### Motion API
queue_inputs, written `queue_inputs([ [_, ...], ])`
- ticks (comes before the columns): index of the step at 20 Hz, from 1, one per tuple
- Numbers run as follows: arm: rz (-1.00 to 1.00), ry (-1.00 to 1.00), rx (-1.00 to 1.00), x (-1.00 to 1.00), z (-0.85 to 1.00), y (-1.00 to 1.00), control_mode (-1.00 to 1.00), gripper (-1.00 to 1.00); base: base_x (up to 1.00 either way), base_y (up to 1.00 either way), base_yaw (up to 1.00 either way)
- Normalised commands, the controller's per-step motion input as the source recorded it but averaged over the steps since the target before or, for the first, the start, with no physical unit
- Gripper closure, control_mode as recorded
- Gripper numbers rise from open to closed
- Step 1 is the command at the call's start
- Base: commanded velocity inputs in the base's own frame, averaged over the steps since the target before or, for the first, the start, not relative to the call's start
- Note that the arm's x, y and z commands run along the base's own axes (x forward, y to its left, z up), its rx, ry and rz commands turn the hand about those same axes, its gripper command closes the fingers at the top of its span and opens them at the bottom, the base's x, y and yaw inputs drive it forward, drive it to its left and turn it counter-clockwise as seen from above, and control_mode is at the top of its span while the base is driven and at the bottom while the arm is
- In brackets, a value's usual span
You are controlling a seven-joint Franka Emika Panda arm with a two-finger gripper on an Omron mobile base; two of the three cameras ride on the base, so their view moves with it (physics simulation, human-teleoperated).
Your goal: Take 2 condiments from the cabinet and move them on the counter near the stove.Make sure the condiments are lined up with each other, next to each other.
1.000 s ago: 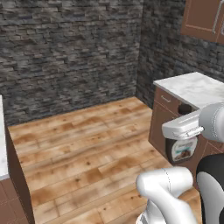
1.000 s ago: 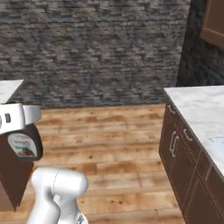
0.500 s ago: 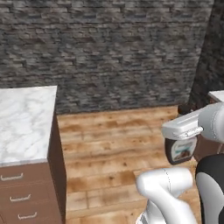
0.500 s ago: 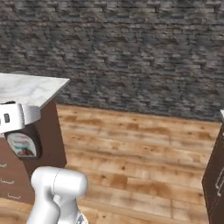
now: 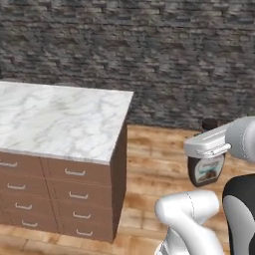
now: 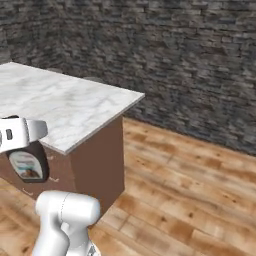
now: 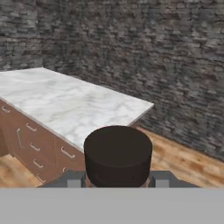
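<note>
1. You see the dark brown bottle [image 5: 205, 171] only in part in the left base view: the white hand covers its neck, with just the black cap [image 5: 209, 123] showing behind.
2. In the right base view the bottle's [image 6: 28, 165] top is hidden behind the hand, and the hand itself runs off the left edge.
3. In the hand view the cap [image 7: 117, 154] blocks the bottle's body and the fingertips, so you cannot see the grip itself.
4. The counter [image 5: 55, 119] is cut off by the left edge in both base views.
5. The label's print is too small to read.
</note>
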Motion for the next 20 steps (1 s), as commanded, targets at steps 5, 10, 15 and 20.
queue_inputs([
  [5,0.00,0.00,0.00,0.00,0.00,0.00,1.00,1.00,0.00,0.61,0.55],
  [10,0.00,0.00,0.00,0.00,0.00,0.00,1.00,1.00,0.00,0.63,0.53],
  [15,0.00,0.00,0.00,0.00,0.00,0.00,1.00,1.00,0.00,0.63,0.53],
  [20,0.00,0.00,0.00,0.00,0.00,0.00,1.00,1.00,0.02,0.60,0.54],
])
